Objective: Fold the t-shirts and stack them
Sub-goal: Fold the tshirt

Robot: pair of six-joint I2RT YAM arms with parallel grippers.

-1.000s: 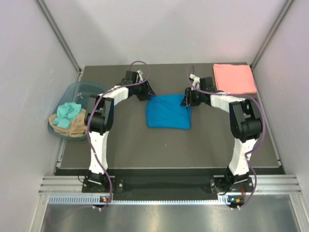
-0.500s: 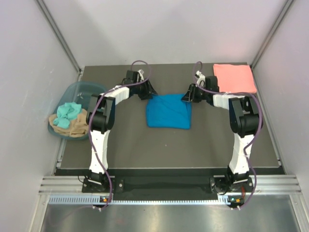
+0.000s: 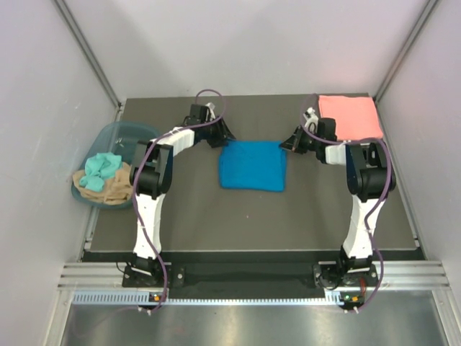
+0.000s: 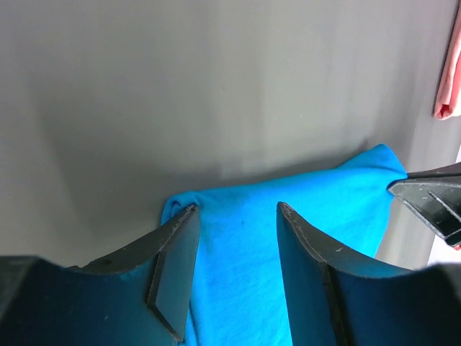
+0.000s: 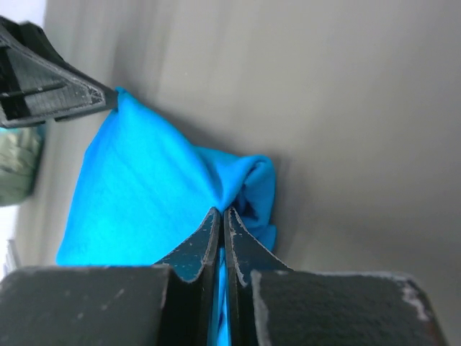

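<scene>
Right gripper [image 5: 220, 211] pinched together on the far right corner of the blue t-shirt [image 3: 252, 166].
Left gripper [image 4: 234, 209] hangs with jaws apart over the far left corner; the shirt lies folded mid-desk [image 3: 202, 216], pink t-shirt [image 3: 350, 117] at the far right.

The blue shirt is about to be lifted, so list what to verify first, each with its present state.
1. Is the right end effector shut on the blue shirt? Ok: the cloth is bunched up into its closed tips at the far right corner.
2. Is the left end effector gripping the far left corner? Not ok: its jaws are open, astride the cloth.
3. Is the blue shirt folded? Ok: it lies as a compact rectangle.
4. Is the pink shirt ready as a stack base? Ok: it lies folded flat at the far right corner.
5. How many layers does the right pinch hold? Cannot tell.
</scene>
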